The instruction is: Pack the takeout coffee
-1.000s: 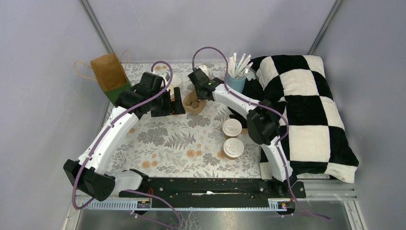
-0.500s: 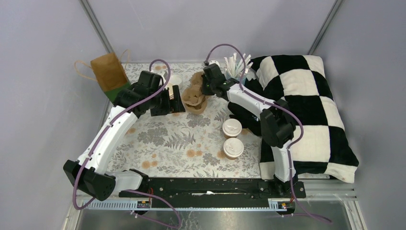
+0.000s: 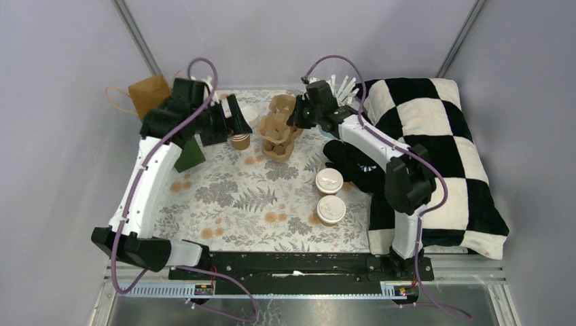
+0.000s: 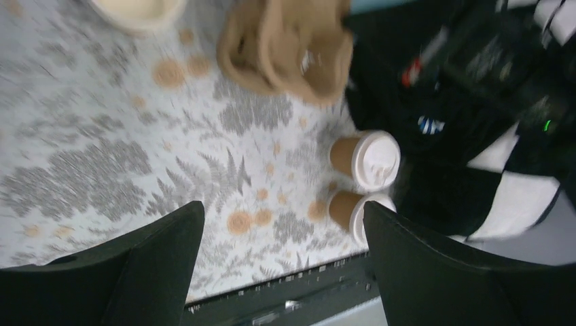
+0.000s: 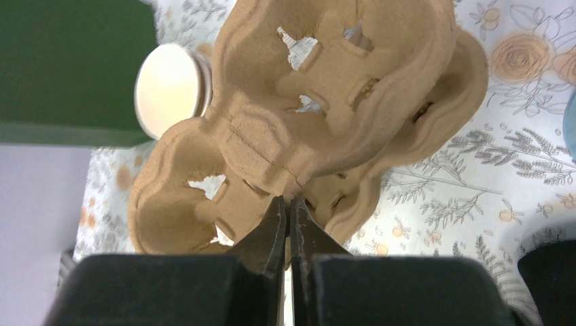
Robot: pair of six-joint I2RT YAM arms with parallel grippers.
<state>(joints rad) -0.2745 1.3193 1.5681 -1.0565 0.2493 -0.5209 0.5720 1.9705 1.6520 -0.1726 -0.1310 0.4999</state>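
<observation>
Brown moulded pulp is what your right gripper point(image 5: 289, 212) has got; jaws pinched fully together on the rim of the cup carrier point(image 5: 326, 102), with the thin edge caught right at the tips; the carrier's tipped up steeply over the floral table cover point(image 3: 231, 197). Your left gripper point(image 4: 282, 261) hangs just left of the carrier; jaws spread wide, nothing at all between them, looking down at the table cover. The takeout coffee cups point(image 3: 329, 180) aren't in the carrier; both stand upright with their white lids on, one right beside the other, off to the carrier's near-right and well apart from it; they're close against the checkered blanket point(image 3: 435, 149), which fills the whole side right of the carrier. Further out, a brown-and-green paper bag point(image 3: 146, 95) sits well off to the carrier's left, behind your left arm; white straws point(image 3: 343, 88) poke up just to the far-right of the carrier, mostly hidden by your right wrist.
</observation>
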